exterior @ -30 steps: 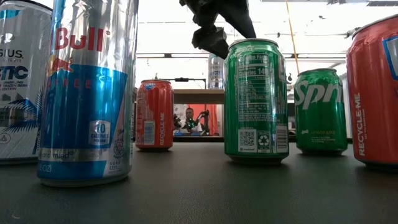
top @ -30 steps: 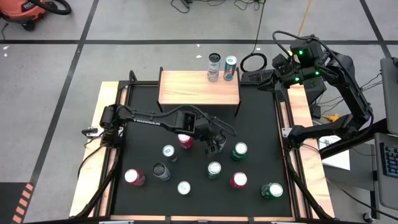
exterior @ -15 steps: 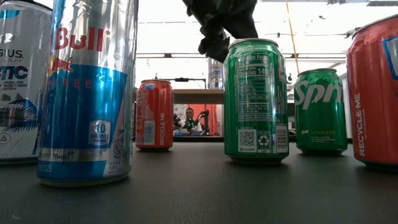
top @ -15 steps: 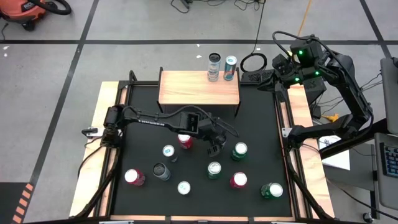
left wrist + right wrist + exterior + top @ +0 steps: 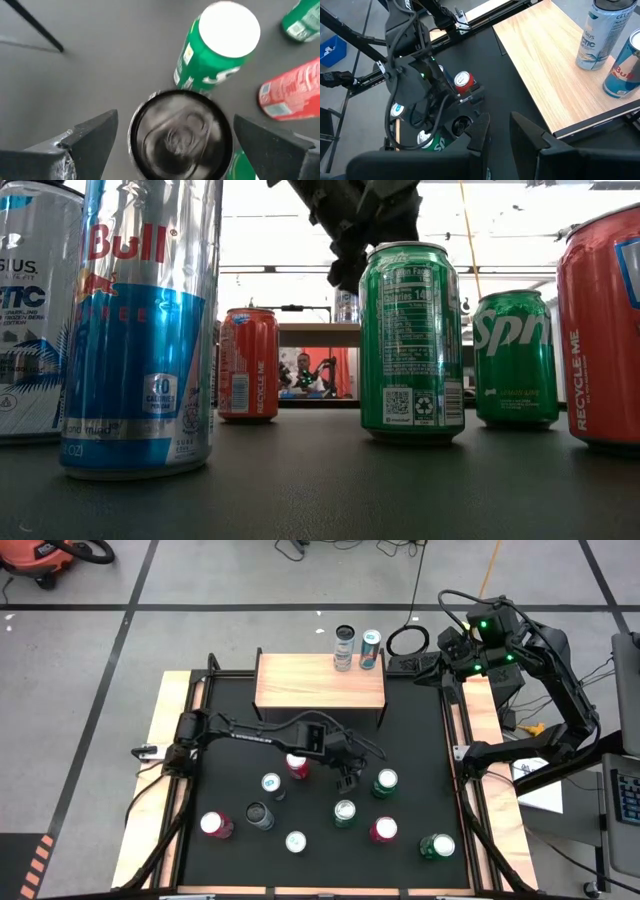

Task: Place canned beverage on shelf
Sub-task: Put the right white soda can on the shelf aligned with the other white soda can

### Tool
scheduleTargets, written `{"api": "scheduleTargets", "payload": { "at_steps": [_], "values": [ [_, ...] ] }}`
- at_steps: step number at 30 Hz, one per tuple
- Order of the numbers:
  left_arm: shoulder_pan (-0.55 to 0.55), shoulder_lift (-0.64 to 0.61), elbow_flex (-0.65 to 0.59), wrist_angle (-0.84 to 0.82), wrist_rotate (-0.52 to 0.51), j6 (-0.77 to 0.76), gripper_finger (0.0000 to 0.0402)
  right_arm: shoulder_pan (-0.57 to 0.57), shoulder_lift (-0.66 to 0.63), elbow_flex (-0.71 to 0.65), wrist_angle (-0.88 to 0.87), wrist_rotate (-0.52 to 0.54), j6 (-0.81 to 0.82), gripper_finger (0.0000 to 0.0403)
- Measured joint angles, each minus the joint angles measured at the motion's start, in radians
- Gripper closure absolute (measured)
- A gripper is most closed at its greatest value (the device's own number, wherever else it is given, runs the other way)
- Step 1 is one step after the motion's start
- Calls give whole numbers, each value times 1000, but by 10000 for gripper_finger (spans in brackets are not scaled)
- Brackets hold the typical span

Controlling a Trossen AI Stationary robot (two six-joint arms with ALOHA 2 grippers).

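Observation:
A silver can [image 5: 345, 812] [image 5: 410, 340] stands upright on the black table [image 5: 420, 730]; its top [image 5: 180, 135] fills the left wrist view. My left gripper [image 5: 348, 780] [image 5: 350, 272] [image 5: 175, 121] hovers open just above it, one finger on either side of the top and clear of it. The shelf [image 5: 310, 690] [image 5: 555, 75] stands at the table's far edge with two cans [image 5: 345, 645] [image 5: 371, 648] on its right end. My right gripper [image 5: 428, 664] [image 5: 500, 131] waits high beside the shelf's right end, fingers close together on nothing.
More cans stand close by: a green one [image 5: 386, 781], a red one [image 5: 383, 830] and a green one [image 5: 437, 846] to the right and near side, a red one [image 5: 297, 765] under my left arm, and several others [image 5: 259, 815] at the near left.
My left gripper has sunk and drifted a little toward the table's near right, down to just above the silver can's top. It has stayed open. No can has moved.

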Motion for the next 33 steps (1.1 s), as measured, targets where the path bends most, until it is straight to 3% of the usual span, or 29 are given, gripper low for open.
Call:
{"api": "scheduleTargets", "payload": {
  "at_steps": [6,23,33],
  "values": [
    [0,9,0,-7,10,1,11,0,0,0,0,0,0,351],
    [0,10,0,-18,9,11,133,0,0,0,7,49,4,351],
    [0,10,11,-33,12,21,148,0,0,0,7,47,4,351]
  ]
}}
